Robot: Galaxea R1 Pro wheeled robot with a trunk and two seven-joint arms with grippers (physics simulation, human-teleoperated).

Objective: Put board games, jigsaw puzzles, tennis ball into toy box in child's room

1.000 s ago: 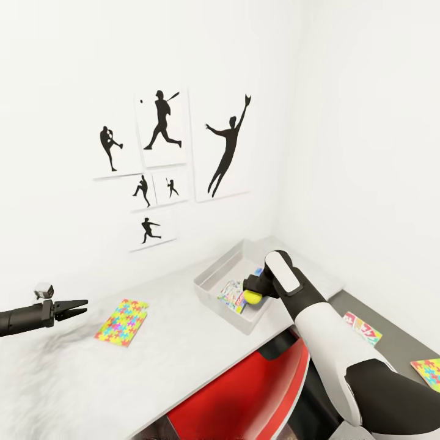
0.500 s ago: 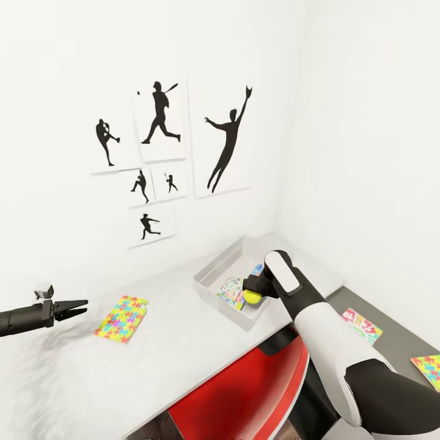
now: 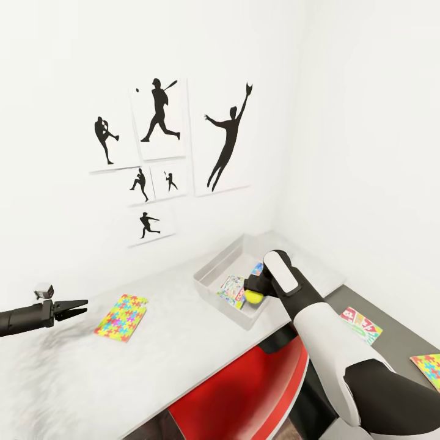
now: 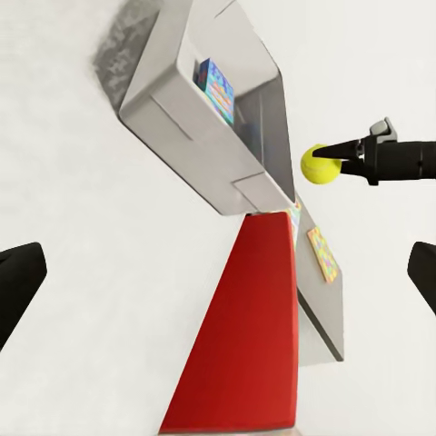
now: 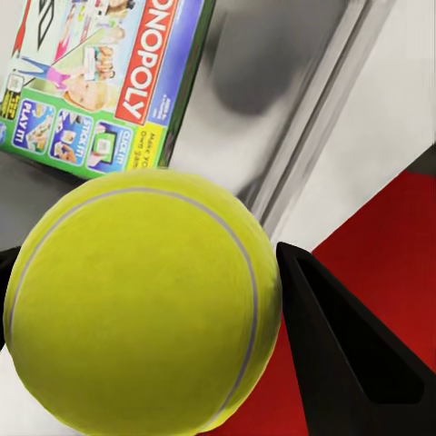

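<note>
The yellow-green tennis ball [image 3: 254,297] is sitting pinched in the right claw [image 3: 252,292], hanging over the near corner of the light-grey toy box [image 3: 215,292] at mid-frame. A Monopoly board game [image 3: 232,290] is lying inside the box. One mosaic jigsaw puzzle [image 3: 121,317] is lying flat on the tabletop [image 3: 177,342] at lower left — another [image 3: 429,369] and a second board game [image 3: 360,324] are resting on the dark wing at lower right.

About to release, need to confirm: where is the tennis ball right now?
The tennis ball is clamped in the right tool, held at the near rim of the toy box, above the board game lying inside it, at centre-right of the head view.
</note>
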